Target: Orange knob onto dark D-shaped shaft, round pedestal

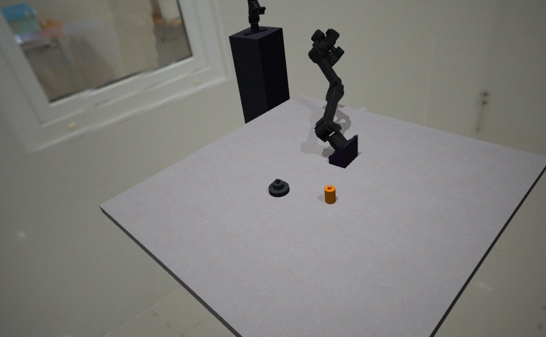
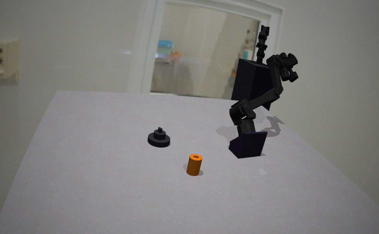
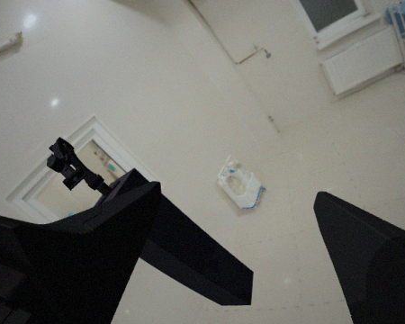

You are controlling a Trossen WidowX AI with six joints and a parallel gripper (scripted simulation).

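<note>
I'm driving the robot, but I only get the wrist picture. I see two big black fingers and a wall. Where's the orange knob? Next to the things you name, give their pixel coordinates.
Observer: The orange knob point(image 1: 330, 196) point(image 2: 194, 167) stands upright on the table point(image 1: 308, 260) point(image 2: 120, 186), apart from the pedestal point(image 1: 278, 192) point(image 2: 158, 141).
Operator: Is its hole on top?
Observer: Yes, the exterior view shows the hole facing up.
Operator: Is anything on the pedestal's shaft yet?
Observer: No, the dark shaft point(image 1: 277, 180) point(image 2: 160, 129) pokes up bare.

Arm on surface point(image 1: 308, 234) point(image 2: 156, 197): 1 unit point(image 1: 332, 98) point(image 2: 261, 100) | knob, orange: 1 unit point(image 1: 330, 196) point(image 2: 194, 165) | pedestal, round: 1 unit point(image 1: 278, 190) point(image 2: 158, 141) | wedge block, dark: 1 unit point(image 1: 344, 156) point(image 2: 250, 145)
</note>
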